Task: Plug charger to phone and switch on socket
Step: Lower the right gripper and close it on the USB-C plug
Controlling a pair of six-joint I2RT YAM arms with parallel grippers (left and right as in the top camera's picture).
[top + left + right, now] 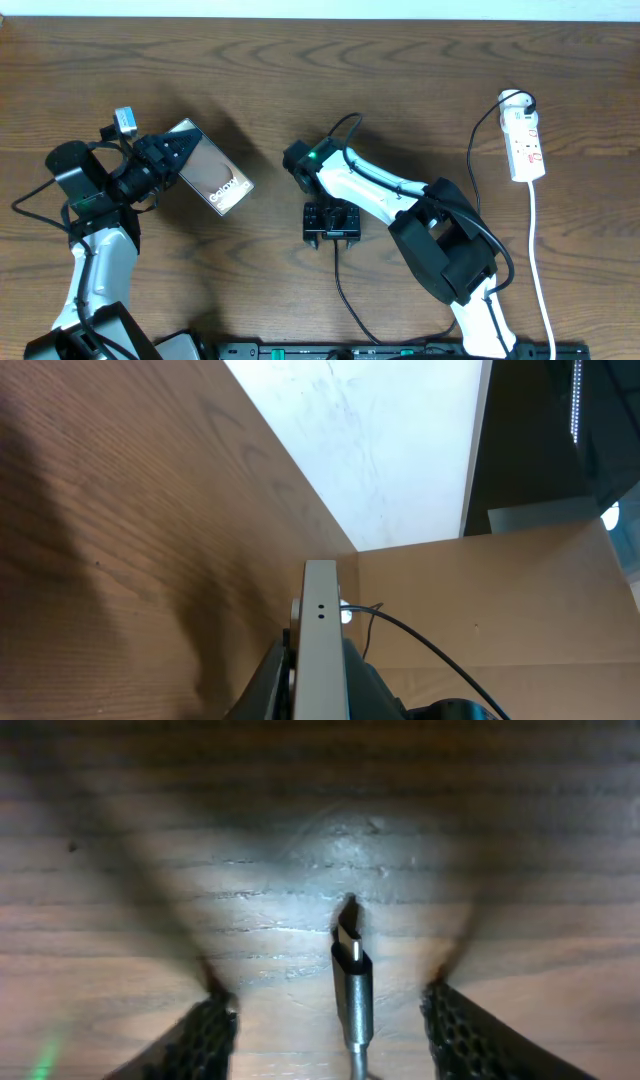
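Right wrist view shows what overhead hides: my right tool (pixel 333 236) stands wide, and the charger (pixel 353 975) tip lies untouched on the table (pixel 120 870) between its fingers (pixel 205 1035). I judge the tip stiff and its cable limp and light, so I'd pinch just behind the plug. My left tool (pixel 168 152) clamps the phone (pixel 212 178), slick and fragile, at the table's left.

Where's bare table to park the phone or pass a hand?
The widest bare table is the far strip between the phone and the socket. There is also a near patch between the left arm and the charger cable. It is crowded at centre, where the right gripper straddles the connector, and along the socket's white cord.
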